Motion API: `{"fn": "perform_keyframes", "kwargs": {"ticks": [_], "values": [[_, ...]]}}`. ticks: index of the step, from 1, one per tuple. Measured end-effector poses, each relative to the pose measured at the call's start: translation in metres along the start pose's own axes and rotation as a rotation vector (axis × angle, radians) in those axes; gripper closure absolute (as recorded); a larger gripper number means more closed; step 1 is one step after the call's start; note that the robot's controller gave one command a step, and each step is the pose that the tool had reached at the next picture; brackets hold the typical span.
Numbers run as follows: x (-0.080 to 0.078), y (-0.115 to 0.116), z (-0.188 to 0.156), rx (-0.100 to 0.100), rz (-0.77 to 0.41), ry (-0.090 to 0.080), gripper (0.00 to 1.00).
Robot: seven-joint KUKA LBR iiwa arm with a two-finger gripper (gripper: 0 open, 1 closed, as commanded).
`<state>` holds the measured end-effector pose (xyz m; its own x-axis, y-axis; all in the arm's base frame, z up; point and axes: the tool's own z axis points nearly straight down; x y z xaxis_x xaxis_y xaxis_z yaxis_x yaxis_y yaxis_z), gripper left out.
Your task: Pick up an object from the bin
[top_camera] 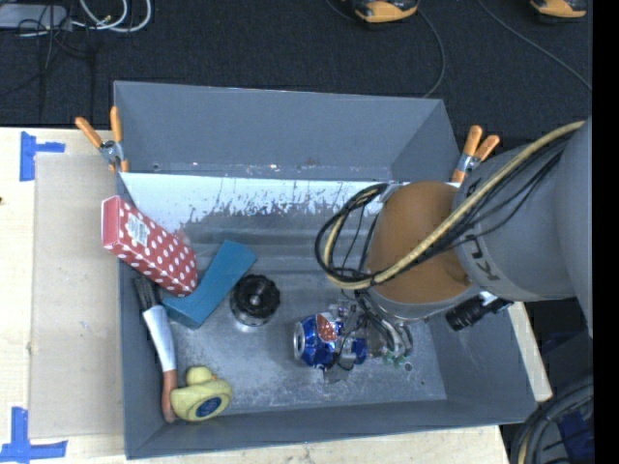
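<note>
My gripper hangs low over the right half of the bin floor, under the orange-brown wrist cover. A crushed blue and silver can with a red patch lies right against the gripper's left side, touching it or partly beneath it. Whether the can is gripped is hidden. A black round cap stands a little to the left of the can.
A blue block leans beside a red box with white dots at the left wall. A white tube with an orange end and a yellow toy with a blue disc lie in the front left corner. The arm and its cables cover the bin's right side.
</note>
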<state>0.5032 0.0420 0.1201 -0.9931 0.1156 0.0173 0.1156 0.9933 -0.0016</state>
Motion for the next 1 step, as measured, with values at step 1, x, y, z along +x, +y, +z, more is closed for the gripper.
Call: {"fn": "perform_keyframes", "kwargs": {"ticks": [1], "values": [[-0.0077,-0.0023,-0.0355,-0.002,0.030,-0.009,1.00]]}}
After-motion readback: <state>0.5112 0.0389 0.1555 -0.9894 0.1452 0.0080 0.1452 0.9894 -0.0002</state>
